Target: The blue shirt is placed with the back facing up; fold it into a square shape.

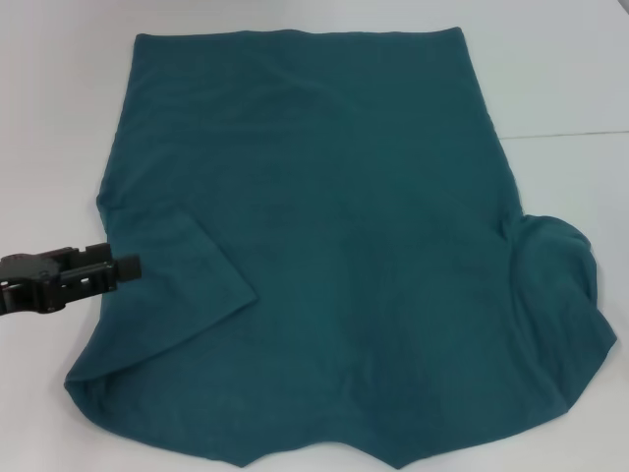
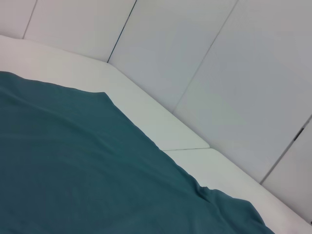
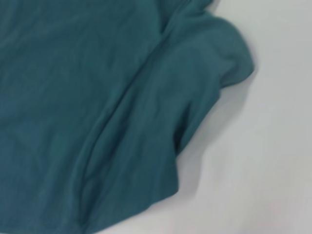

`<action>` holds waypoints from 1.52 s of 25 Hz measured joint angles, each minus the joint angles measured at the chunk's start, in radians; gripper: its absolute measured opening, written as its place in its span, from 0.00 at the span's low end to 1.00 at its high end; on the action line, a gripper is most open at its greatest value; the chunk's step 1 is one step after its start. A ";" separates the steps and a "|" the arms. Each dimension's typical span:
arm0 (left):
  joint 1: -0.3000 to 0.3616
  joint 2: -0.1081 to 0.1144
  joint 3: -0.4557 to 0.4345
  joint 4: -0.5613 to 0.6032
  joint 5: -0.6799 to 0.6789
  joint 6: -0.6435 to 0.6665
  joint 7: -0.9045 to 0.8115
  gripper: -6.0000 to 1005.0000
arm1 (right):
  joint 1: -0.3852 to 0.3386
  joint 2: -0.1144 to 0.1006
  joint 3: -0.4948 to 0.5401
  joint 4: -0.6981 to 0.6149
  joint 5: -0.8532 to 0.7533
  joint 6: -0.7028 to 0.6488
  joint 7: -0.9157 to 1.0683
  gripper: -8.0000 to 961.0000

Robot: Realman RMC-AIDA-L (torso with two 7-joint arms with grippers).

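Note:
The blue shirt [image 1: 334, 246] lies spread flat on the white table [image 1: 570, 79], plain side up, with its hem at the far end. Its left sleeve [image 1: 177, 285] is folded inward over the body. The right sleeve [image 1: 560, 295] still sticks out to the side, bunched and rumpled. My left gripper [image 1: 123, 265] hovers at the shirt's left edge, its tip just over the cloth beside the folded sleeve. The left wrist view looks across the shirt [image 2: 73, 170] toward its far corner. The right wrist view looks down on the rumpled right sleeve [image 3: 209, 58]. The right gripper itself is out of view.
Bare white tabletop surrounds the shirt on the left, far side and right. A thin seam [image 1: 570, 134] crosses the table at the right. White wall panels [image 2: 219, 73] rise behind the table's far edge.

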 joint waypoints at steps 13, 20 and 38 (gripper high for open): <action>-0.002 -0.008 -0.002 -0.013 -0.002 -0.036 -0.004 0.66 | -0.005 0.009 -0.138 0.069 -0.003 0.130 0.053 0.88; -0.001 -0.007 -0.003 -0.026 -0.003 -0.040 -0.003 0.65 | -0.006 0.005 -0.179 0.079 -0.004 0.133 0.081 0.86; 0.010 -0.010 -0.004 -0.027 -0.008 -0.045 -0.014 0.65 | -0.020 -0.005 -0.263 0.154 -0.006 0.207 0.132 0.84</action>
